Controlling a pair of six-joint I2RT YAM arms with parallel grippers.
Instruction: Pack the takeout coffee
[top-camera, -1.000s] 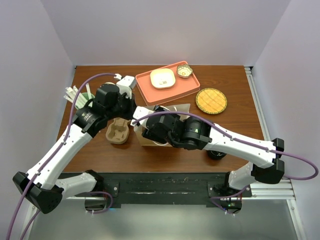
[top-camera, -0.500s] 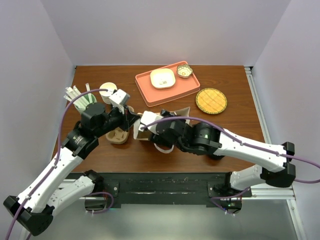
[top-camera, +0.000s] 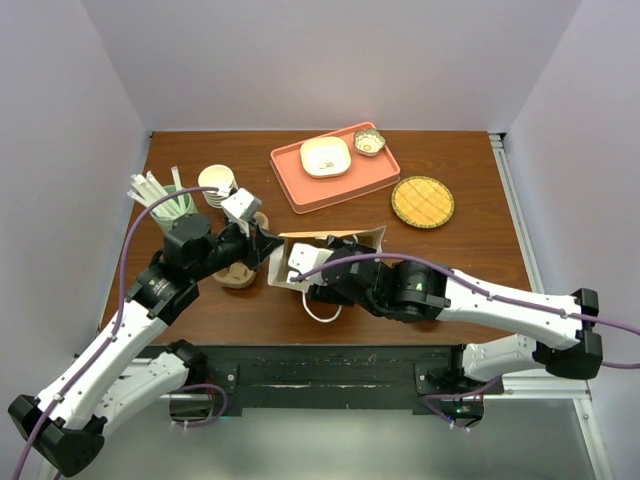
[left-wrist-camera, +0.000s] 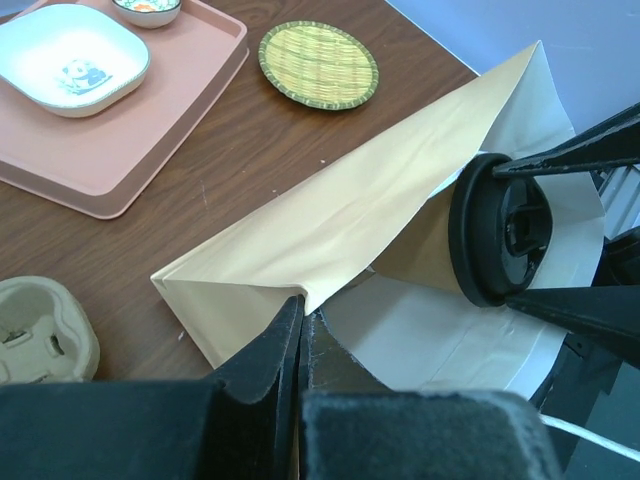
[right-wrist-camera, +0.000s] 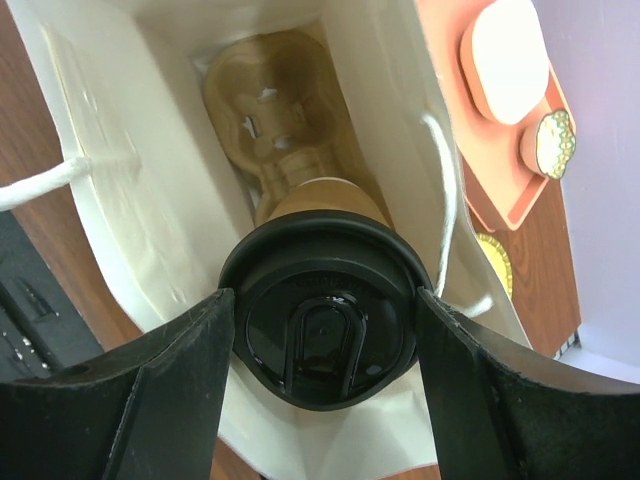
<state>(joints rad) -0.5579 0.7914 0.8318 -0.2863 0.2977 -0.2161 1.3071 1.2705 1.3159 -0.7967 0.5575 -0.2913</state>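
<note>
Insertion is in hand: the right gripper (right-wrist-camera: 322, 295) clamps the takeout coffee (right-wrist-camera: 320, 340) by its lid at the paper bag (left-wrist-camera: 330, 220) mouth, mid-frame. The left gripper (left-wrist-camera: 303, 315) pinches the bag's edge. Next, I judge, the cup must go deeper, into the carrier (right-wrist-camera: 265, 110) inside.
</note>
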